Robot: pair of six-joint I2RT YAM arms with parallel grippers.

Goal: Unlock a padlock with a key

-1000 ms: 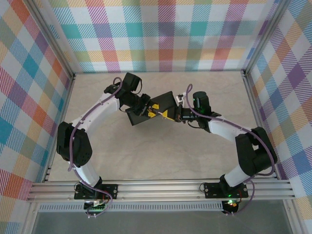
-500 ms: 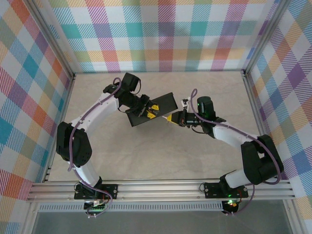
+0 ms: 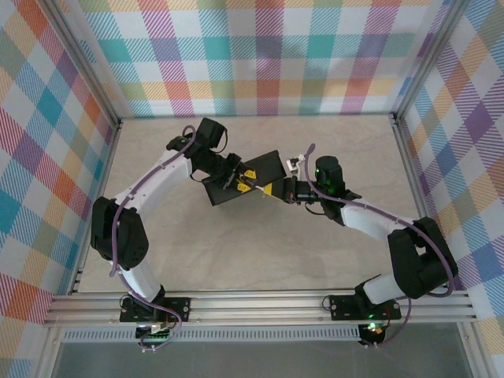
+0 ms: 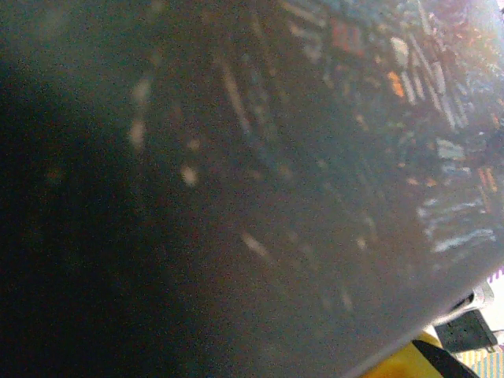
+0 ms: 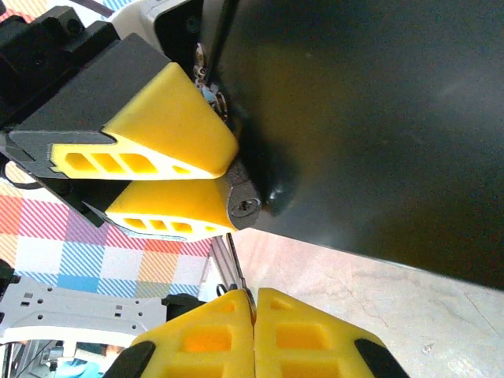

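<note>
Padlock [image 5: 244, 206]: one, pinched by left end effector [image 5: 233, 181]; right end effector [image 5: 254, 298] pinches one key [image 5: 235, 261]; one tin [image 5: 378, 118].

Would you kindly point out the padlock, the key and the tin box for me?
padlock [image 5: 246, 205], right wrist view, keyhole face.
key [image 5: 235, 264], right wrist view, thin shaft.
tin box [image 5: 378, 118], right wrist view, dark side.

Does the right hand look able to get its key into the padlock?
Probably yes. The padlock, held by the left hand, shows its keyhole toward the right hand, and the key tip sits just short of it with nothing between.
</note>
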